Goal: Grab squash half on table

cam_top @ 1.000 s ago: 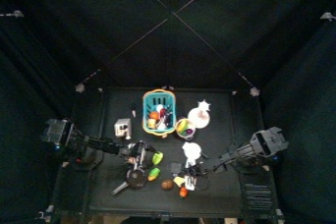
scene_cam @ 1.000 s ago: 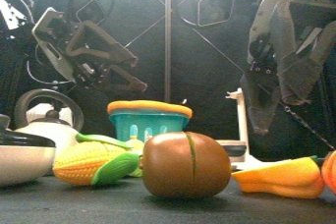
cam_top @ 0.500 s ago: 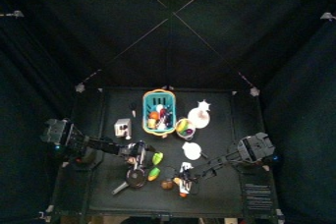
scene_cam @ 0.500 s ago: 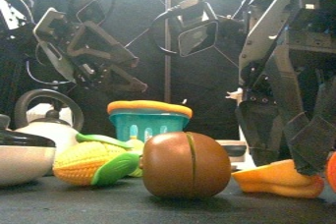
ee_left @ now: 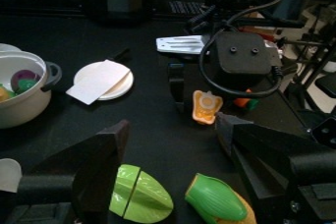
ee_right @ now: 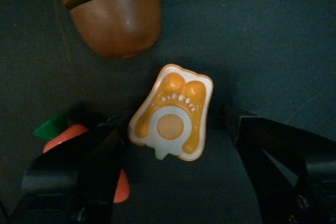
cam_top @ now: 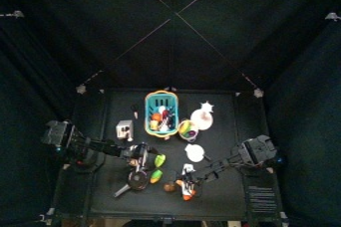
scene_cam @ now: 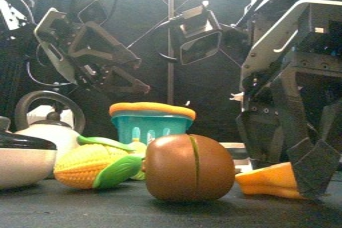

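At the table's front right, the squash half is lying cut face up, and it is being straddled by the right pincer, whose jaws are being held wide apart, one on each side of it. Contact can't be confirmed from the wrist view; the jaws look just clear of the piece, so nothing is being gripped. In the front view the same pincer is seen low over the squash half, just beside the brown rounded piece. The corn cob and teal basket are sitting further left. The left pincer is being held open and empty, well apart from the squash half.
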You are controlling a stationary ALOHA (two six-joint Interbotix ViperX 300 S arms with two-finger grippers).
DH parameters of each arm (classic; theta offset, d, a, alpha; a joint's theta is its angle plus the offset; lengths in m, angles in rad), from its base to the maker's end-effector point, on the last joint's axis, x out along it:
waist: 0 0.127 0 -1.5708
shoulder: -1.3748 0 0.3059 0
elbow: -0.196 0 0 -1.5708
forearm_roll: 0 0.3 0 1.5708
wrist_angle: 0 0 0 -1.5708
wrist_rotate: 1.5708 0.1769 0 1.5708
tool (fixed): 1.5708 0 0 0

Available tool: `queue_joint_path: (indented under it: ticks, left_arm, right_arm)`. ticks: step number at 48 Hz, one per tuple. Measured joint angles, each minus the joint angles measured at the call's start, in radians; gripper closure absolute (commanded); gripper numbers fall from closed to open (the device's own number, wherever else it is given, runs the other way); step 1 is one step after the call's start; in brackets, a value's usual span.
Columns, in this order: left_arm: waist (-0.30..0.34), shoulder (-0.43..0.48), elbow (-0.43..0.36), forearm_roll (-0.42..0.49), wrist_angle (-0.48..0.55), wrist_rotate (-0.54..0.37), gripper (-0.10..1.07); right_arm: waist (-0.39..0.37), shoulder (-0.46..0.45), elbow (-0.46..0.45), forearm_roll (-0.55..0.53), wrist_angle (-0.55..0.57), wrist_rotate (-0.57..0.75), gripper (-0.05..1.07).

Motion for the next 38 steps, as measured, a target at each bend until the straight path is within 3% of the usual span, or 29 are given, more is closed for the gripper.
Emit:
queue_joint_path:
  ticks: [33, 38]
  left_arm:
    - [0.0, 0.0, 0.0, 0.0, 0.0, 0.0, -0.04]
    - [0.0, 0.0, 0.0, 0.0, 0.0, 0.0, -0.04]
  right_arm:
    - [-0.002, 0.0, -0.002, -0.014, 0.003, -0.002, 0.01]
    - [-0.003, 0.0, 0.0, -0.015, 0.005, -0.002, 0.06]
